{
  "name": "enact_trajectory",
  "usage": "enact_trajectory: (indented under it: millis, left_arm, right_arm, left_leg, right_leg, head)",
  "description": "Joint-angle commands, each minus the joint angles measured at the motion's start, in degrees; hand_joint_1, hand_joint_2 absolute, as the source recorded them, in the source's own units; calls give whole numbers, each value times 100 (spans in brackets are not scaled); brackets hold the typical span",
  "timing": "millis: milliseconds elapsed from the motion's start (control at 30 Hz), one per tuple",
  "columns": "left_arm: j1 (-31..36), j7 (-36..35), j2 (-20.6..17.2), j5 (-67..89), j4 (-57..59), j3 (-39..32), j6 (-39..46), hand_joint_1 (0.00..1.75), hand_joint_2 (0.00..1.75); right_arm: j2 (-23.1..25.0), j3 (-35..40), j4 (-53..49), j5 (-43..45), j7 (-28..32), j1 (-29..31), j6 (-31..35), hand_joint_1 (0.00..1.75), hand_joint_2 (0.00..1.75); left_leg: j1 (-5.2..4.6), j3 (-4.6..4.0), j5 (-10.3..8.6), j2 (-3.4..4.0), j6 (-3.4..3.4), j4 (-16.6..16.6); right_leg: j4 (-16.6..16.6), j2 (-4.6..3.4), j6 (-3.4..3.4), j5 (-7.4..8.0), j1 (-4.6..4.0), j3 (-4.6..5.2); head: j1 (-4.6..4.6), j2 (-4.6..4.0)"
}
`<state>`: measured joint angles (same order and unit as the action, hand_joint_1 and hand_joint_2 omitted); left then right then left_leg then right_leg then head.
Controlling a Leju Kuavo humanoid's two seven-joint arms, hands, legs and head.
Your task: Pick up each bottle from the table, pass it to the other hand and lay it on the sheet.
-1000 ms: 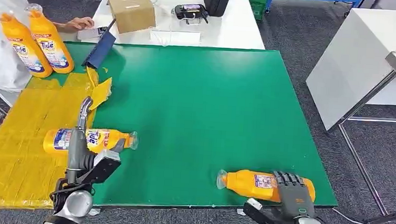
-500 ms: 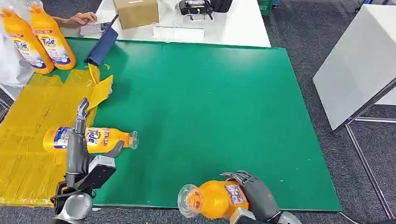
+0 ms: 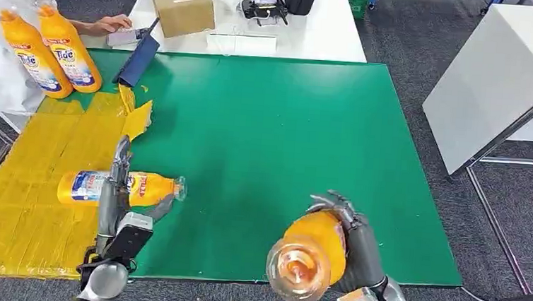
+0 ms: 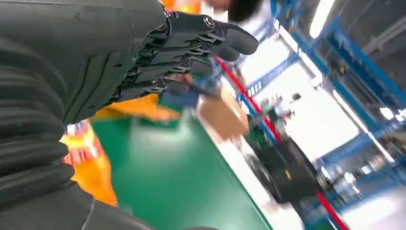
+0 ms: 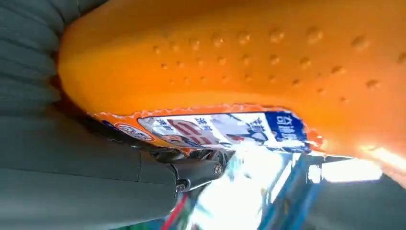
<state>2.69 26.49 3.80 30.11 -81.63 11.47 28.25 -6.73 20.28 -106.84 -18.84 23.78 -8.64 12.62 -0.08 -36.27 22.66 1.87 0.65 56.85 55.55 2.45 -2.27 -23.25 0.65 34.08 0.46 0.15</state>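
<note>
On the yellow sheet point(image 3: 26, 197) at nine o'clock, one bottle point(image 3: 116, 187) already lies flat, the left hand point(image 3: 115, 189) beside it, fingers straight and empty. At five o'clock the right hand point(image 3: 345, 244) grips a lifted bottle point(image 3: 309, 256) above the green counter point(image 3: 279, 137); handover and laying look outstanding.

Dark grey carpet point(image 3: 413, 40) covered the floor. A white table point(image 3: 314, 37) stood far ahead of the hands, and another white table point(image 3: 495, 81) stood ahead and to their right. Blue shelving point(image 4: 364, 72) rose under bright ceiling lights point(image 4: 323, 19).
</note>
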Motion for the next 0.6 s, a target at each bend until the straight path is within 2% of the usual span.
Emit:
enact_trajectory:
  millis: [33, 133, 167, 267, 400, 600]
  left_arm:
    - [-174, 6, -230, -1157, -435, 753, -1349, 0, 175]
    - [-173, 24, -280, -1251, -501, 852, -1572, 0, 175]
    - [-189, 40, -340, -1581, -588, 925, -1976, 0, 175]
    - [-194, 46, -432, -1664, -752, 1137, -2345, 0, 175]
    - [-133, 50, -449, -1740, -818, 1286, -2519, 0, 175]
    - [64, 102, -453, -1684, -1004, 1563, -2402, 0, 175]
  right_arm:
    - [497, -538, 544, -62, -112, 541, 441, 175, 175]
    - [543, -594, 625, -148, -101, 604, 594, 175, 175]
    - [585, -642, 723, -181, -109, 671, 708, 175, 175]
    - [675, -760, 1039, -177, -159, 913, 889, 175, 175]
    - [714, -709, 1342, -104, -207, 1127, 776, 175, 175]
    - [1011, -119, 2441, -14, -375, 1708, 332, 175, 175]
  left_leg:
    - [4, 15, 8, 3, -4, 0]
    - [5, 22, 10, -2, -5, -2]
    - [3, 14, 6, -1, -4, -3]
    - [5, 15, 6, -2, -5, -4]
    - [6, 28, 12, -6, -7, -3]
    - [7, 17, 5, 6, -6, -4]
  right_leg:
    - [-2, -26, 5, -3, -1, -13]
    - [-5, -27, 7, -6, -1, -23]
    - [-5, -21, 6, -3, 0, -15]
    - [-6, -19, 7, -2, -1, -17]
    - [-5, -26, 10, -8, -2, -30]
    - [-6, -28, 8, 0, -4, -16]
  head:
    - [-2, 0]
    - [-2, 0]
    - [-2, 0]
    - [0, 0]
    - [-2, 0]
    - [-2, 0]
